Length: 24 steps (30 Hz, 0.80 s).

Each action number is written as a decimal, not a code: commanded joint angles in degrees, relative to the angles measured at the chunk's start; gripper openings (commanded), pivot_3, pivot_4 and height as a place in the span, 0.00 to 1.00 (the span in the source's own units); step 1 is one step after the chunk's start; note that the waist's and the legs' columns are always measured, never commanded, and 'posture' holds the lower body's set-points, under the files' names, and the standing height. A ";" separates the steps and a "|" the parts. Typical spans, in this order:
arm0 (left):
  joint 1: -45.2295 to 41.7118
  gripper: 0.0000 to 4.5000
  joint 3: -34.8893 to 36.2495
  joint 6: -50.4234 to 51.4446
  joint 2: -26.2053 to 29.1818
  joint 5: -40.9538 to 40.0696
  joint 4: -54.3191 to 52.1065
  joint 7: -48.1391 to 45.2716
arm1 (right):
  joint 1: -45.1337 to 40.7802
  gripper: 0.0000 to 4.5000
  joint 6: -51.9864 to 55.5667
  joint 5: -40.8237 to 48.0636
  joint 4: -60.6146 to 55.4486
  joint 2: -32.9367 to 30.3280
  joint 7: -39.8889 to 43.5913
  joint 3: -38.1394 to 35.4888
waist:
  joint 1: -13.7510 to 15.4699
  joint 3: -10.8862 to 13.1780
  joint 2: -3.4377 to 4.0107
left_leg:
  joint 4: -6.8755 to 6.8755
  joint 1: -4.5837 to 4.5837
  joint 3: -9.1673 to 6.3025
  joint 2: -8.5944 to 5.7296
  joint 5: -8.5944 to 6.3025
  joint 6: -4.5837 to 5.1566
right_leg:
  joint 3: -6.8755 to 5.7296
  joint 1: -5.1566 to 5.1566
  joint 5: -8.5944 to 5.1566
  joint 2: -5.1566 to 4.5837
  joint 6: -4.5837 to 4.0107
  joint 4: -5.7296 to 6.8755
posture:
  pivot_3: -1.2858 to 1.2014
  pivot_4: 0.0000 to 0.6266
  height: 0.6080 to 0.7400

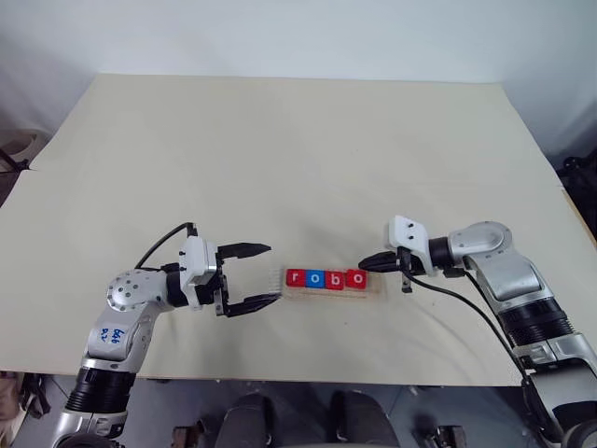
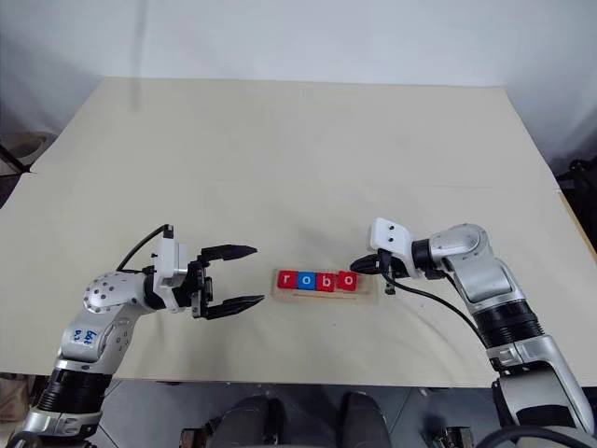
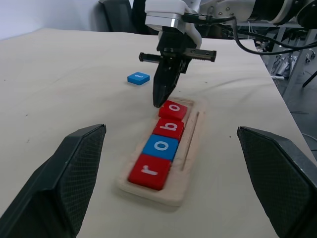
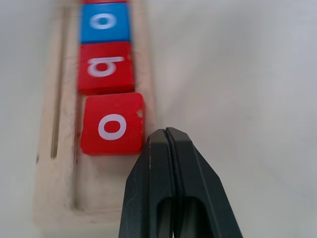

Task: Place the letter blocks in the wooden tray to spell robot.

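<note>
The wooden tray (image 1: 374,292) lies near the table's front edge between my two grippers. Four letter blocks sit in its slot: red r (image 1: 297,277), blue o (image 1: 315,278), red b (image 1: 334,278) and red o (image 1: 354,277). The last red o (image 4: 112,124) sits slightly askew, with bare slot beyond it. My right gripper (image 1: 364,264) is shut with nothing in it, its tip at the far corner of that red o. A blue block (image 3: 138,78) lies flat on the table beyond the tray, past the right gripper. My left gripper (image 1: 258,274) stands open and level just left of the tray.
The pale table (image 1: 280,149) stretches wide and bare behind the tray. A black cable (image 1: 466,303) hangs from my right wrist above the table's front edge.
</note>
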 commanded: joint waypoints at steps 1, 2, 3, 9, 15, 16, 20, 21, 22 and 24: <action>-0.25 1.00 0.61 -0.56 0.47 -0.18 -0.97 -0.14 | 0.79 0.00 -0.13 1.41 -3.13 -0.05 0.65 -0.85 | 0.00 0.00 0.00 | 0.00 0.00 -0.01 0.00 0.00 0.00 | 0.00 0.00 0.00 0.00 0.00 0.00 | 0.52 0.24 1.00; -0.29 1.00 0.57 -0.55 0.44 -0.18 -0.93 -0.13 | 1.02 0.00 0.05 1.43 -3.57 0.00 0.54 -0.89 | 0.01 0.00 0.00 | 0.00 0.00 -0.01 0.00 0.00 0.00 | 0.00 0.00 0.00 0.00 0.00 0.00 | 0.52 0.24 1.00; -0.35 1.00 0.51 -0.53 0.40 -0.17 -0.92 -0.11 | 1.25 0.00 0.20 1.46 -4.01 0.05 0.42 -0.90 | 0.02 0.00 0.00 | 0.00 0.00 -0.01 0.00 0.00 0.00 | 0.00 0.00 0.00 0.00 0.00 0.00 | 0.52 0.24 1.00; -0.77 1.00 0.25 -0.43 0.22 -0.22 -0.78 -0.20 | 1.75 0.00 -0.08 1.71 -5.43 0.18 -0.74 -1.43 | 0.02 0.00 0.00 | 0.00 0.00 -0.04 0.00 0.00 0.00 | 0.00 0.00 0.00 -0.01 0.00 0.00 | 0.52 0.24 1.00; -0.80 1.00 0.05 -0.41 0.08 -0.20 -0.60 -0.33 | 3.12 0.00 2.06 2.84 -8.57 -0.52 -0.47 -1.19 | 0.07 0.00 0.00 | 0.00 0.00 -0.06 0.00 0.00 0.00 | 0.00 0.00 0.00 0.00 0.00 0.00 | 0.52 0.24 1.00; -0.84 1.00 0.00 -0.43 0.02 -0.19 -0.55 -0.34 | 3.35 0.00 2.15 2.74 -8.74 -0.45 -0.64 -1.11 | 0.10 0.00 0.00 | 0.00 0.00 -0.06 0.00 0.00 0.00 | 0.00 0.00 0.00 0.00 0.00 0.00 | 0.52 0.24 1.00; -1.15 1.00 -0.10 -0.40 -0.08 -0.20 -0.33 -0.43 | 3.87 0.00 1.93 2.00 -8.61 -0.56 -1.28 -0.89 | 0.05 0.00 0.00 | 0.00 0.00 -0.07 -0.01 0.00 0.00 | 0.01 0.00 0.00 -0.01 0.00 0.00 | 0.52 0.24 1.00; -1.27 1.00 -0.13 -0.37 -0.08 -0.18 -0.26 -0.46 | 3.88 0.00 1.65 2.02 -8.53 -0.47 -1.72 -1.26 | 0.05 0.00 0.00 | 0.00 0.00 -0.08 0.00 0.00 0.00 | 0.00 0.00 0.00 0.00 0.00 0.00 | 0.52 0.24 1.00; -1.37 1.00 -0.13 -0.35 -0.08 -0.18 -0.20 -0.46 | 3.84 0.00 1.65 2.18 -8.51 -0.36 -2.16 -1.67 | 0.04 0.00 0.00 | 0.00 0.00 -0.08 0.00 0.00 0.00 | 0.00 0.00 0.00 0.00 0.00 0.00 | 0.52 0.24 1.00; -1.44 1.00 -0.24 -0.32 -0.12 -0.10 -0.22 -0.41 | 4.09 0.00 2.21 3.18 -9.23 -0.96 -2.44 -2.92 | 0.06 0.00 0.00 | 0.00 0.00 -0.08 0.00 0.00 0.00 | 0.00 0.00 0.00 0.00 0.00 0.00 | 0.52 0.24 1.00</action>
